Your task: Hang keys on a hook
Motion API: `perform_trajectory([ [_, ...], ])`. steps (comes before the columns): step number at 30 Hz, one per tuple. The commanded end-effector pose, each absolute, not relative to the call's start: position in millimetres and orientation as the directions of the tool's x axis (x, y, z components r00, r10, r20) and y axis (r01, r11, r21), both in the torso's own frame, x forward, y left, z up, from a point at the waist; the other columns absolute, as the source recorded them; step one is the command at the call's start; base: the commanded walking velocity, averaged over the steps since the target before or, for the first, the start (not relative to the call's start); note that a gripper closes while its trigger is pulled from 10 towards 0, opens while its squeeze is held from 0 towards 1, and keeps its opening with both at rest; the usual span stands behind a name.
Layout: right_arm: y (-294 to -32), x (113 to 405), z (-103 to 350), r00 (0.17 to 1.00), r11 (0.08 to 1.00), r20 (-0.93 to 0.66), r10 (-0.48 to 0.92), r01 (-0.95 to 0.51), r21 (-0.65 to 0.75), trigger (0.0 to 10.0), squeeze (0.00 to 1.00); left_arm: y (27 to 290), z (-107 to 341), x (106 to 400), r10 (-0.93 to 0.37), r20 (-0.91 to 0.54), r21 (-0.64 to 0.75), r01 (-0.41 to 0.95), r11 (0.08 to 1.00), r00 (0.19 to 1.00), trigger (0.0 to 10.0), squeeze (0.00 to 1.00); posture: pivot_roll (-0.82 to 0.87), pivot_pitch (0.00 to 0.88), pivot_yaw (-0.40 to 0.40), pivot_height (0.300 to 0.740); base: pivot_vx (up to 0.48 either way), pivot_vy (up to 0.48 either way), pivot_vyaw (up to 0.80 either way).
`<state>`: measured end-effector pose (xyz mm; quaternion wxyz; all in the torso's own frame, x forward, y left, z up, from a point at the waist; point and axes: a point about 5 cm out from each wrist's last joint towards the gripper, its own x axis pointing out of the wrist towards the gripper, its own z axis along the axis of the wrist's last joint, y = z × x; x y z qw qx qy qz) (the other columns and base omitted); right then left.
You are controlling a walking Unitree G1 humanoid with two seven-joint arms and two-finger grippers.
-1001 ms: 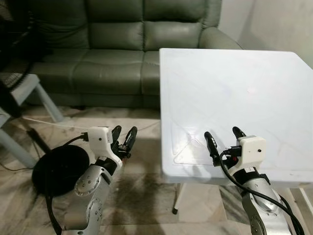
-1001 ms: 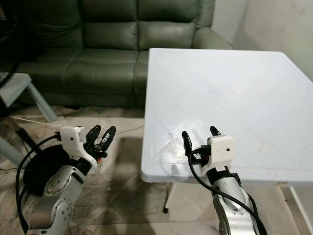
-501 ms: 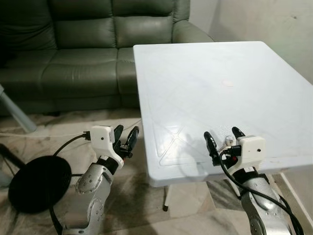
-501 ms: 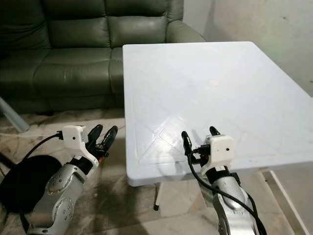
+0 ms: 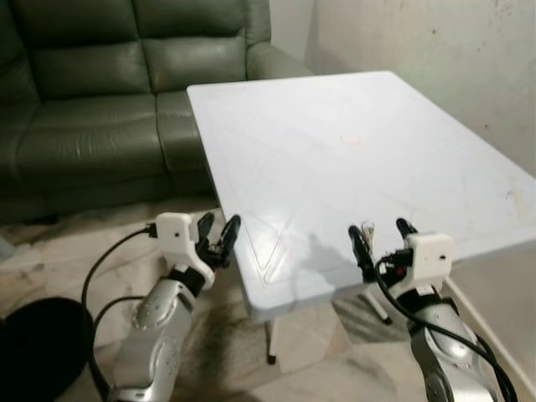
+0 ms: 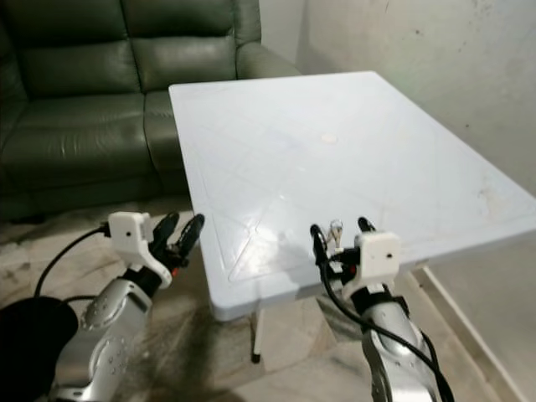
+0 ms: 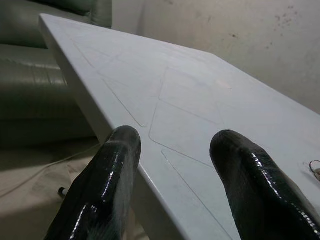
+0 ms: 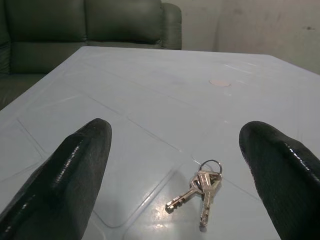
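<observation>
A small bunch of silver keys [image 8: 200, 189] on a ring lies flat on the white plastic bench [image 5: 335, 159], close to the bench's near edge. In the right wrist view two keys show: one points its blade out toward about 8 o'clock from the ring, the other toward about 6 o'clock, so the pair splays in a narrow V with the ring at the top. Both long axes run roughly toward the camera. In the head views the keys [image 6: 335, 231] sit between the two black fingers of the right claw [image 6: 339, 236], at about 10 o'clock from its white wrist housing.

The right claw is spread wide and grips nothing; its fingers [image 8: 75, 170] frame the keys on either side, with bare bench between each finger and the bunch. It hovers at the near edge of the bench, pointed across the top toward the far side.

The left claw [image 5: 218, 234] is also released, its fingers [image 7: 107, 185] apart with nothing between them. It hangs just off the bench's near left corner, at about 9 o'clock from the keys and well apart from them, over the marbled floor [image 5: 318, 368].

A green leather sofa [image 5: 92, 92] stands at 11 o'clock beyond the bench, touching or just beside its far left edge. A round black base [image 5: 38, 347] rests on the floor at 8 o'clock. A scuffed pale wall [image 5: 435, 59] runs along 1 to 2 o'clock.
</observation>
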<state>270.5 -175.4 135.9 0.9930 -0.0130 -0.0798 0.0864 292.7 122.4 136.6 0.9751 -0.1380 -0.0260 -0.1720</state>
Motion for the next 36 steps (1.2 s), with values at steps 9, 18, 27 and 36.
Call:
perform_trajectory([
  [9, -178.4, 271.9, 138.8, 0.975, 0.988, 0.162, 0.150, -0.143, -0.054, 10.0, 0.00, 108.0, 131.7, 292.3, -0.399, 0.023, -0.210, 0.395, 0.894, 0.917, 10.0, 0.00, 0.03, 0.113, -0.008, 0.740, 0.000, 0.000, 0.00],
  [18, -193.3, 283.7, 136.8, 0.990, 0.993, 0.102, 0.099, -0.091, -0.081, 10.0, 0.00, 87.0, 137.4, 284.7, -0.541, 0.009, -0.184, 0.533, 0.826, 0.841, 10.0, 0.00, 0.03, 0.151, -0.007, 0.740, 0.000, 0.000, 0.00],
  [27, -206.3, 297.6, 142.5, 0.990, 0.988, 0.080, 0.120, -0.110, -0.111, 10.0, 0.00, 70.8, 141.4, 270.6, -0.630, -0.002, -0.177, 0.620, 0.765, 0.777, 10.0, 0.00, 0.04, 0.208, 0.011, 0.740, 0.000, 0.000, 0.00],
  [36, -210.6, 313.1, 144.5, 0.967, 0.965, 0.028, 0.253, -0.250, -0.077, 10.0, 0.00, 61.9, 144.3, 258.9, -0.678, -0.016, -0.183, 0.665, 0.725, 0.735, 10.0, 0.00, 0.04, 0.246, 0.016, 0.740, 0.000, 0.000, 0.00],
])
